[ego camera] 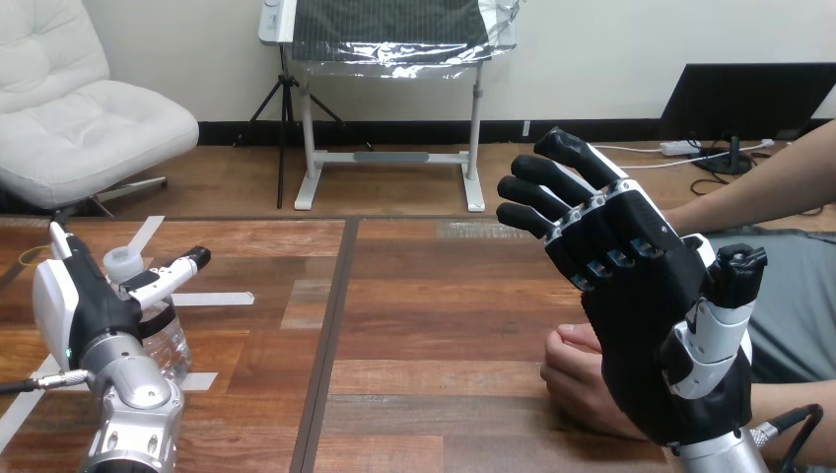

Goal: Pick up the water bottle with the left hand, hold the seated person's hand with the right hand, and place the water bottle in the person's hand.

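The left hand was open round the clear water bottle, which stood upright on the wooden table at its near left. The bottle's white cap showed between the fingers and the thumb lying across its shoulder. The right hand was raised at the near right with its fingers spread and straight, grasping nothing. Just behind and below it, the person's hand rested on the table, loosely curled. Whether the two touched could not be told.
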